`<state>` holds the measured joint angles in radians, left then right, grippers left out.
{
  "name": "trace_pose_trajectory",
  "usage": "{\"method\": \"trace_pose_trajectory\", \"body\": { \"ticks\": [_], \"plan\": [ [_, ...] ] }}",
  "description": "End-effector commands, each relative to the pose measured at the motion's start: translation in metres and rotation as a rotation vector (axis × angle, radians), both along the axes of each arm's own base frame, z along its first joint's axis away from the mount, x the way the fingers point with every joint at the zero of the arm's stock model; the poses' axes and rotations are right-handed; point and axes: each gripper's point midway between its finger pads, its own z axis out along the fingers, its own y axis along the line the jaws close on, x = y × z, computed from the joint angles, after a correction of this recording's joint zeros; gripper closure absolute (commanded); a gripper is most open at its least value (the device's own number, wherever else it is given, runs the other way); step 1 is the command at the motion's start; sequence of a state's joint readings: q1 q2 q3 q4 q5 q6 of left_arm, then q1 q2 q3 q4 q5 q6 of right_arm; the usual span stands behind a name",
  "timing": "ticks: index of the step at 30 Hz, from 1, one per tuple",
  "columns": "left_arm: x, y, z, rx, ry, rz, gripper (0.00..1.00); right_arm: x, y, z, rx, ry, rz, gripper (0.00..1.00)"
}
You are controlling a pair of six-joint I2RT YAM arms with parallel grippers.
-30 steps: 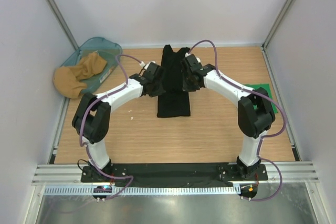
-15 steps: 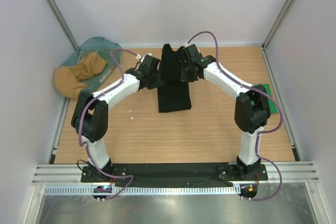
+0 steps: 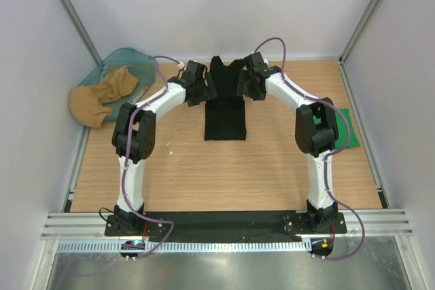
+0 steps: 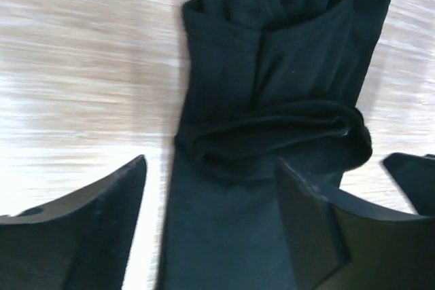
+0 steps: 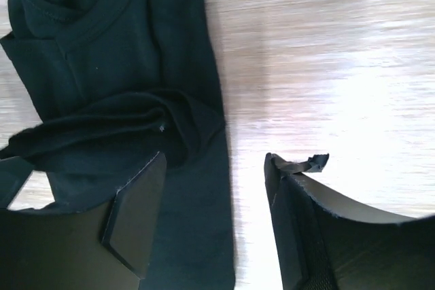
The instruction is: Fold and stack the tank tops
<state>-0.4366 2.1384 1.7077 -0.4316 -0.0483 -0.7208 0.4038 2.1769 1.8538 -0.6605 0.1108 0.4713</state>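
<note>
You see the black tank top [image 3: 225,105] folded long and narrow mid-bench. The green tank top [image 3: 348,132] lies flat far right.

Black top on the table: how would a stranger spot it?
On the wooden table, look at the far middle, between the left claw and right claw. The black tank top lies there in a narrow strip; the cloth at the left is tan.

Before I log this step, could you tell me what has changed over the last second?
The left gripper and right gripper moved toward the far edge of the table beside the black tank top, whose near hem followed, bunching a ridge across it. Both now stand open. The green tank top, tan cloth and basket stayed put.
</note>
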Motion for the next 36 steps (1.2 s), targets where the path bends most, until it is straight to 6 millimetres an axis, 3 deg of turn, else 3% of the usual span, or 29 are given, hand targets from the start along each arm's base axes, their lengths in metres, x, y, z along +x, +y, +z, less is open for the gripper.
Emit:
{"method": "trace_pose_trajectory", "body": {
  "ticks": [1,2,3,4,5,6,7,8,11,12,17,20,26,28,36],
  "plan": [
    [-0.001,0.007,0.075,-0.041,-0.161,-0.025,0.22,0.002,-0.003,0.058,0.049,-0.166,-0.004,0.33],
    [-0.012,0.012,0.066,-0.033,-0.143,-0.027,0.21,-0.014,-0.007,0.043,0.043,-0.13,0.002,0.34],
    [-0.02,0.015,0.07,-0.037,-0.146,-0.027,0.21,-0.02,-0.006,0.063,0.084,-0.172,0.014,0.35],
    [-0.029,0.018,0.086,-0.055,-0.169,-0.025,0.21,-0.029,-0.005,0.062,0.102,-0.164,0.024,0.37],
    [-0.045,0.023,0.072,-0.048,-0.131,-0.024,0.22,-0.038,-0.004,0.059,0.122,-0.154,0.036,0.4],
    [-0.055,0.021,0.07,-0.065,-0.12,-0.033,0.23,-0.054,-0.005,0.04,0.133,-0.116,0.053,0.41],
    [-0.064,0.022,0.066,-0.067,-0.109,-0.034,0.24,-0.068,0.004,0.046,0.192,-0.103,0.098,0.41],
    [-0.082,0.023,0.061,-0.066,-0.095,-0.043,0.24,-0.086,0.0,0.026,0.192,-0.049,0.104,0.43],
    [-0.113,0.013,0.05,-0.083,-0.071,-0.08,0.26,-0.109,0.007,0.018,0.262,-0.017,0.156,0.43],
    [-0.124,0.014,0.043,-0.083,-0.065,-0.084,0.26,-0.12,0.007,0.005,0.269,0.006,0.167,0.43],
    [-0.149,0.002,0.01,-0.09,-0.021,-0.115,0.31,-0.147,0.007,-0.022,0.301,0.056,0.211,0.43],
    [-0.148,0.0,-0.002,-0.081,-0.001,-0.117,0.35,-0.152,0.008,-0.035,0.308,0.084,0.226,0.44],
    [-0.145,-0.004,-0.018,-0.07,0.007,-0.125,0.38,-0.145,0.012,-0.038,0.311,0.075,0.233,0.46],
    [-0.143,-0.006,-0.026,-0.066,0.017,-0.125,0.45,-0.141,0.012,-0.044,0.298,0.081,0.226,0.49],
    [-0.148,-0.005,-0.045,-0.052,0.06,-0.115,0.59,-0.136,0.014,-0.061,0.247,0.106,0.221,0.68]
  ]
}}
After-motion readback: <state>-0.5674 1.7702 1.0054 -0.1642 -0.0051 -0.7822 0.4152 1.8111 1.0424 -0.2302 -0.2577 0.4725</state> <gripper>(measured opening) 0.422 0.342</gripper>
